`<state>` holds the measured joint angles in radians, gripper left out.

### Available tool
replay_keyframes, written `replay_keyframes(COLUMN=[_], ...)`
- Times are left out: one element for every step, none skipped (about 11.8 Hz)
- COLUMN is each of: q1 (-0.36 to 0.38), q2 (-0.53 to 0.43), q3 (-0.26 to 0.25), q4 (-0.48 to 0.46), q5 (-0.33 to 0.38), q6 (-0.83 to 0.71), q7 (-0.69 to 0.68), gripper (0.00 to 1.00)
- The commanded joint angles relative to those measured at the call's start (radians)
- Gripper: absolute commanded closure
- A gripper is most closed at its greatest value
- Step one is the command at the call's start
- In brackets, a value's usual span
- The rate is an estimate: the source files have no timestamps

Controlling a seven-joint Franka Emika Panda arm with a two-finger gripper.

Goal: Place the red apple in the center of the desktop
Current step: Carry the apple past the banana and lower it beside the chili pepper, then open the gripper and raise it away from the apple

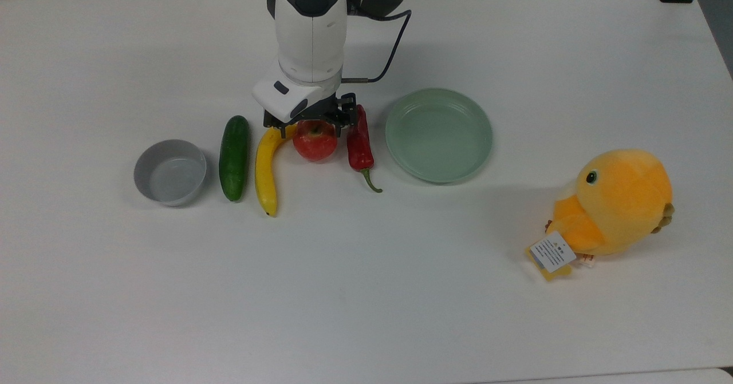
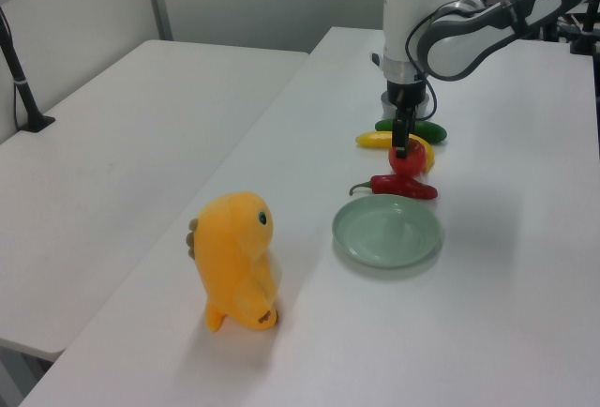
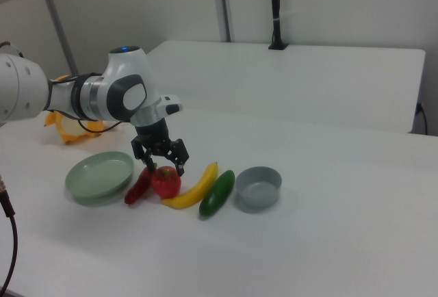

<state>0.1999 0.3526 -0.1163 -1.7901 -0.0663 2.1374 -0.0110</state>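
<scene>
Red apple [image 1: 314, 141] is straddled by the end effector [image 1: 312, 123], fingers spread wide and not gripping (banana [image 1: 265, 169] and chili [image 1: 359, 143] flanking), on the white desk [image 1: 366, 292].

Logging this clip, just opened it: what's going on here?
The robot arm has its gripper open, straddling the red apple, which sits on the desktop between a banana and a red chili pepper. The apple isn't in the table's open middle. A cucumber, grey bowl, green plate and plush chick sit nearby.
</scene>
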Motion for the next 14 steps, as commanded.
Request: replay_keyframes(q1=[0.001,0.001,-0.003,-0.007,-0.004,-0.005,0.001,0.004,0.004,0.001,0.003,0.003,0.003,0.004], q2=[-0.024,-0.052,-0.079,-0.102,-0.119,-0.15,-0.191,-0.228,-0.248,-0.256,-0.273,-0.283,-0.288,-0.29], q3=[0.006,0.006,0.007,0.007,0.007,0.007,0.006,0.0,-0.005,-0.011,-0.032,-0.046,-0.049,-0.049], q4=[-0.006,-0.006,0.02,0.067,0.11,0.129,0.127,0.123,0.124,0.124,0.124,0.123,0.123,0.123], q5=[-0.017,-0.017,-0.015,-0.009,-0.001,0.006,0.034,0.054,0.083,0.121,0.147,0.163,0.163,0.163], q6=[0.004,-0.028,-0.077,-0.165,-0.238,-0.255,-0.254,-0.248,-0.244,-0.238,-0.223,-0.203,-0.203,-0.208], q7=[0.02,0.023,0.037,0.07,0.086,0.091,0.12,0.138,0.157,0.196,0.209,0.209,0.21,0.215], gripper=[0.0,0.0,0.0,0.0,0.0,0.0,0.0,0.0,0.0,0.0,0.0,0.0,0.0,0.0])
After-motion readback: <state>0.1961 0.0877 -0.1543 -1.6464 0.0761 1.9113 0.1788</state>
